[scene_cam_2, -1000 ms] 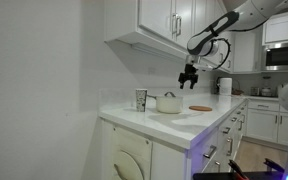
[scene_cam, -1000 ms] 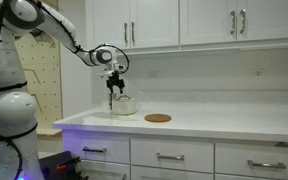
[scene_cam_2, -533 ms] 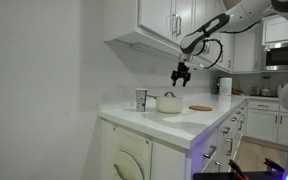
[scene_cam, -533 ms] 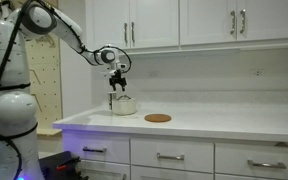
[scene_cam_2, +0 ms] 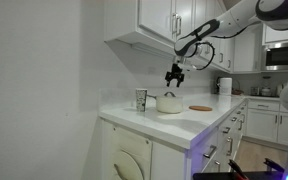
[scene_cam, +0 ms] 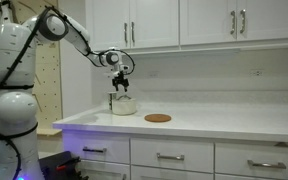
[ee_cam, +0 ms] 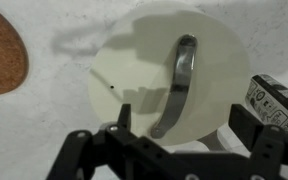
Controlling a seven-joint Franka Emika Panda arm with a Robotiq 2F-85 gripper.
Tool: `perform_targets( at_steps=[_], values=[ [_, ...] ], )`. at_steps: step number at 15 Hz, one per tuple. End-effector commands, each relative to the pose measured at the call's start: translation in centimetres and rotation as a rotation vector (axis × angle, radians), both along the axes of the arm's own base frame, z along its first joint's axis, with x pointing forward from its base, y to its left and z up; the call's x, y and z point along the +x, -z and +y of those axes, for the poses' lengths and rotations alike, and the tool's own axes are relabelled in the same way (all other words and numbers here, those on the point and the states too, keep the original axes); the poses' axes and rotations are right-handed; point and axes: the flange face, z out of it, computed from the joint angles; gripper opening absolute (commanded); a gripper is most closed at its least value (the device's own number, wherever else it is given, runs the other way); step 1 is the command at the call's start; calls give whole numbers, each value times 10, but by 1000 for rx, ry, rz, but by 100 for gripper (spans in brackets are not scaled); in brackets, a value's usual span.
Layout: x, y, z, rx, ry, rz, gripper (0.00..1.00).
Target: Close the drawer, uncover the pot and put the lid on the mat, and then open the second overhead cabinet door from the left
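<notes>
White counter [scene_cam: 224, 124] carries the pot [scene_cam: 123, 104] — jaws spread and empty, hovering above it — mat [scene_cam: 157, 118] lies to its right

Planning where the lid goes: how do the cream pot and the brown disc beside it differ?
The squat cream-white round pot stands taller; the thin brown cork-like round mat lies flat. The pot carries a silvery handle on top; the mat is bare. Both are round, similarly wide, on the white countertop.

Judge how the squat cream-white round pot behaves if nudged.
Probably rigid. The pot sits low and wide on the smooth white counter, so it likely slides rather than tips. Its pale round lid might shift.
</notes>
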Motion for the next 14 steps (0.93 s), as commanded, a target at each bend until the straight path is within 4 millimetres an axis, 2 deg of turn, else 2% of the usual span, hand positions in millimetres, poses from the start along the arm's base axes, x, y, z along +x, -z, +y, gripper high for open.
perform_targets(
  at_steps=[1,7,14],
  values=[
    [17,1,19,-3,19,10,100],
    [35,16,35,-7,42,23,100],
    [58,34,34,-27,87,26,100]
  ],
)
